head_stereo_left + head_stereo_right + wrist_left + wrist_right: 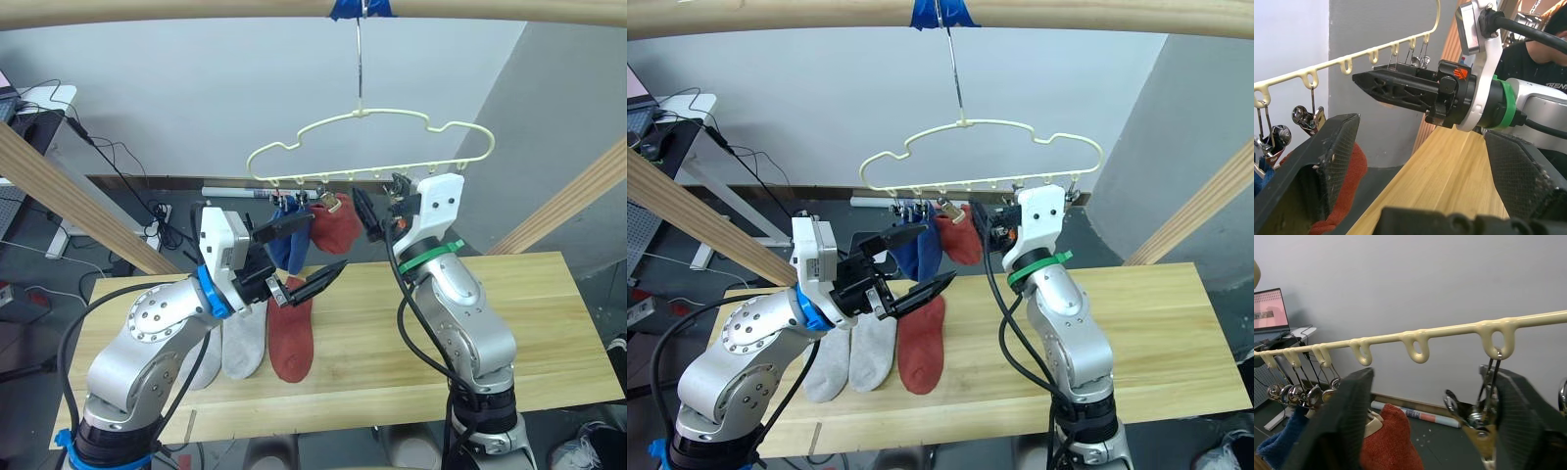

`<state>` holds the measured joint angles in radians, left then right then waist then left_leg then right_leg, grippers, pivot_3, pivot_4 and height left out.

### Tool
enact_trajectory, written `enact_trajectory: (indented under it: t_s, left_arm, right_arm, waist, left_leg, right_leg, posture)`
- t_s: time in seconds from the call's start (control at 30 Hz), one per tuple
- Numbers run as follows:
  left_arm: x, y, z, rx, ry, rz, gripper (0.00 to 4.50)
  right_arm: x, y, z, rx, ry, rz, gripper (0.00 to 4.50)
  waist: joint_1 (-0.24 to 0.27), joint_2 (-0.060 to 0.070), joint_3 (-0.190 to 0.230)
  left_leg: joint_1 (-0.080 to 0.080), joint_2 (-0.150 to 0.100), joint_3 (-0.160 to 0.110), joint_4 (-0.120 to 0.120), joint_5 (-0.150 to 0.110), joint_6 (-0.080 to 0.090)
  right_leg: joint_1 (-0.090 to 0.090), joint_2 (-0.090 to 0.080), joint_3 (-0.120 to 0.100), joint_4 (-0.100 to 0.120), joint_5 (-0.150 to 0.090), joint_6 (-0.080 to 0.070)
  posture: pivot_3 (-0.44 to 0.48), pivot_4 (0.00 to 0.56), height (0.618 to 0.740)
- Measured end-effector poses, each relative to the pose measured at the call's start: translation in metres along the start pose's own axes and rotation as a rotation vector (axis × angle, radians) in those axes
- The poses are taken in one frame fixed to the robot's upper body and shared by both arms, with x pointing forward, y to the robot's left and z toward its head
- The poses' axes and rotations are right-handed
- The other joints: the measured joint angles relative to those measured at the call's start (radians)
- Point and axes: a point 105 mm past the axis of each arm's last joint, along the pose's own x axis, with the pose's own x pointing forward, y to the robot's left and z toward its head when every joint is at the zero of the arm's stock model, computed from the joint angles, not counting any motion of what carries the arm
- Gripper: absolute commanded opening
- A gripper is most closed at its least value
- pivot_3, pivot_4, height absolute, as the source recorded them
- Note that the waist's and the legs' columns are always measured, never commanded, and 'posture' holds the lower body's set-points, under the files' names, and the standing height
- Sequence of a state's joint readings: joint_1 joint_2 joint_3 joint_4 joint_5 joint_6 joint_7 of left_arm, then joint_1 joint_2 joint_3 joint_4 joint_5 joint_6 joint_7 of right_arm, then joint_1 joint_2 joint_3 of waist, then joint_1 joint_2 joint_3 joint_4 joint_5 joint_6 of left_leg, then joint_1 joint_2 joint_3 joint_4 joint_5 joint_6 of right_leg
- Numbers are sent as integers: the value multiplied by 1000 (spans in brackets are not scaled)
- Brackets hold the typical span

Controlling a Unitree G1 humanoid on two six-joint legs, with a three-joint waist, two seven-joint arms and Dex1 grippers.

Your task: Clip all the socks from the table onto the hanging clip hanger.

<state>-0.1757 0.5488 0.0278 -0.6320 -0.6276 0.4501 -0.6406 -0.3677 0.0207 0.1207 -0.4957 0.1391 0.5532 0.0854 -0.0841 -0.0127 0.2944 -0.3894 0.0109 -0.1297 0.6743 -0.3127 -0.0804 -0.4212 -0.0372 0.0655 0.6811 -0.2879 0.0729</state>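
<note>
Currently left gripper (306, 251) gaping wide and gripping nothing, hovering over the table (549, 323) beside hung blue sock (292, 245), right gripper (1430, 426) spread empty, reaching up under the clip hanger (372, 147) (rust red sock (338, 223) hanging clipped), remaining socks (265, 338) lying on table.

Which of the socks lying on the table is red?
The rust red sock, rightmost of the three lying on the table; the two beside it are light grey.

I see a glossy cream plastic hanger (370, 147), shiny metal clips (1480, 417), soft knit socks (291, 338), and a grained wooden table (549, 333).
</note>
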Motion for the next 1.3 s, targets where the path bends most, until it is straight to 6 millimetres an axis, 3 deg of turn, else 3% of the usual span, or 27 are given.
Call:
enact_trajectory:
  t_s: [0.57, 0.67, 0.8, 0.9, 1.13, 1.3]
  left_arm:
    - [0, -1, 0, 0, -3, -3, 4500]
    - [0, -2, 1, 1, -4, -4, 4500]
    - [1, -4, 3, 6, -9, 0, 4500]
    - [0, -7, 0, -6, -2, -1, 4500]
    - [0, -8, -5, -32, 25, 11, 4500]
    - [-14, 4, -43, -114, 176, 136, 4500]
  right_arm:
    - [0, -1, 0, 0, 0, -8, 2830]
    - [0, -1, 0, 1, 0, -6, 2206]
    - [0, -1, 0, 3, -1, -6, 833]
    - [0, -2, 0, 3, -1, -9, 74]
    - [-2, -10, 0, -13, 9, -12, 20]
    - [0, -21, 9, -25, 16, 45, 20]
  waist:
    - [0, 0, 0]
    - [0, 0, 0]
    - [0, 0, 0]
    - [0, 0, 0]
    - [0, 0, 0]
    - [-2, 3, 5]
  left_leg:
    - [0, 0, 0, 0, 0, 0]
    - [0, 0, 0, 0, 0, 0]
    - [0, 0, 0, 0, 0, 0]
    - [0, 0, 0, 0, 0, 0]
    - [0, 0, 0, 0, 0, 0]
    - [0, 0, 0, 0, 0, 0]
  right_leg:
    - [0, 0, 0, 0, 0, 0]
    - [0, 0, 0, 0, 0, 0]
    - [0, 0, 0, 0, 0, 0]
    - [0, 0, 0, 0, 0, 0]
    - [0, 0, 0, 0, 0, 0]
    - [0, 0, 0, 0, 0, 0]
  posture:
    - [-54, 311, 740]
    - [-53, 313, 740]
    - [-57, 316, 740]
    - [-59, 315, 740]
    - [-65, 321, 740]
    - [-77, 324, 740]
